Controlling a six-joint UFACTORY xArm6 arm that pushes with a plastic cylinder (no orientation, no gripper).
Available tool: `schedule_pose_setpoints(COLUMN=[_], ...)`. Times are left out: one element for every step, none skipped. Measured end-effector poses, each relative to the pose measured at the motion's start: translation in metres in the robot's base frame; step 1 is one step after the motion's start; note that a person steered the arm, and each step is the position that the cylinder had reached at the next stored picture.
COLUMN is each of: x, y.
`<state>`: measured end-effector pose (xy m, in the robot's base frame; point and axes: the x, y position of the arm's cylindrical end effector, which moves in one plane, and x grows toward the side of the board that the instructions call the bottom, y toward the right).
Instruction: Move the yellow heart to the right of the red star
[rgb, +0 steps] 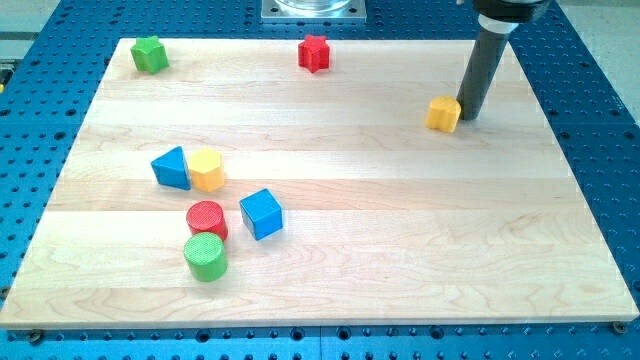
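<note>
The yellow heart (443, 114) lies on the wooden board at the view's upper right. The red star (314, 53) sits near the board's top edge, left of and above the heart. My dark rod comes down from the view's top right, and my tip (470, 115) rests just to the right of the yellow heart, touching or nearly touching its right side.
A green star (149, 54) sits at the top left corner. A blue triangle (171, 167) and a yellow hexagon (207, 169) touch at the left. Below them are a red cylinder (207, 218), a green cylinder (205, 256) and a blue cube (261, 213).
</note>
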<state>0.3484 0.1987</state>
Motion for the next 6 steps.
schedule_pose_setpoints(x=[0.041, 0.036, -0.007, -0.032, 0.001, -0.026], y=[0.001, -0.035, -0.039, -0.045, -0.064, -0.086])
